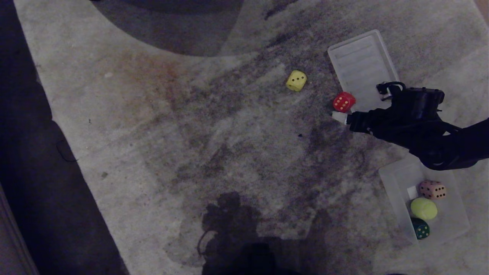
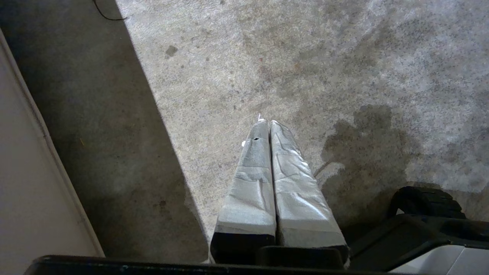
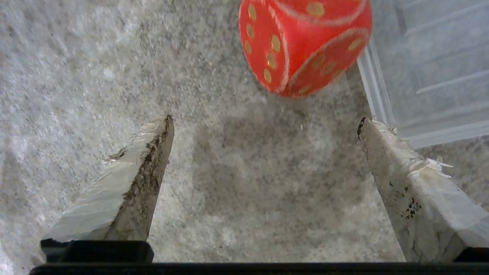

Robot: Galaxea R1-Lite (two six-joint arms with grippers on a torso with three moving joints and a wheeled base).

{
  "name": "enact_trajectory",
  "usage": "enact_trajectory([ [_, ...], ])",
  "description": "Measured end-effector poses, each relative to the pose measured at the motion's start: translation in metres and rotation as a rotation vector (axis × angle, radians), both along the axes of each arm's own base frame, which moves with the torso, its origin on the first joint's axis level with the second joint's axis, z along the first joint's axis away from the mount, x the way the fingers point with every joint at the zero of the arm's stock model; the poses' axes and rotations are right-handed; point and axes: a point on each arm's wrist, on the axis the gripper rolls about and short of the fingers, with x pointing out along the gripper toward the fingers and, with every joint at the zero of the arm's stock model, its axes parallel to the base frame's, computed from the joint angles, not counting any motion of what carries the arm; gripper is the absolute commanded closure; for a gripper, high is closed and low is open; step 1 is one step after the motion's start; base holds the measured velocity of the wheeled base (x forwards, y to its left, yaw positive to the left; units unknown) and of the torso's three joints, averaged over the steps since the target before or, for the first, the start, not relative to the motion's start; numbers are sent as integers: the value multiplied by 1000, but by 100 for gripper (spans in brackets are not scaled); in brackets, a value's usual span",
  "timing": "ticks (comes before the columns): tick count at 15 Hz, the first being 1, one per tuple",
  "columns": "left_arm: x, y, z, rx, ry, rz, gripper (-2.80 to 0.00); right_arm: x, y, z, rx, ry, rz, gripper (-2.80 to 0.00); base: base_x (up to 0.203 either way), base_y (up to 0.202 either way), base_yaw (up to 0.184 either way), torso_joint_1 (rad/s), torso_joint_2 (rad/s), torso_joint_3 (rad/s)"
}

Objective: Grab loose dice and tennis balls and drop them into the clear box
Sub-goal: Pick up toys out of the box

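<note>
A red die (image 1: 344,101) lies on the rug beside the corner of the flat lid. My right gripper (image 1: 347,114) is low over the rug just short of it, open and empty; in the right wrist view the red die (image 3: 305,46) sits a little beyond the gripper (image 3: 265,118), between the lines of its fingers. A yellow die (image 1: 296,80) lies loose farther left. The clear box (image 1: 393,183) at the near right holds a tan die (image 1: 432,189), a tennis ball (image 1: 423,208) and a dark green die (image 1: 420,228). My left gripper (image 2: 267,122) hangs shut and empty over the rug, outside the head view.
The ribbed translucent lid (image 1: 361,68) lies flat behind the red die, and its edge (image 3: 376,88) runs close by one right fingertip. The rug ends at dark floor (image 1: 23,152) on the left. A pale wall (image 2: 23,183) borders that floor.
</note>
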Motion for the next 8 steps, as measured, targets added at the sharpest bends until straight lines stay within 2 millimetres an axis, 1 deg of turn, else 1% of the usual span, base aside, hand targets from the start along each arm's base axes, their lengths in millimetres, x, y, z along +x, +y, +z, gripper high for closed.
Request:
enact_trajectory([
  [8,0,0,0,0,0,0,0,8,-2,6,-20,-33,14,-280,0,0,0,0,0,0],
])
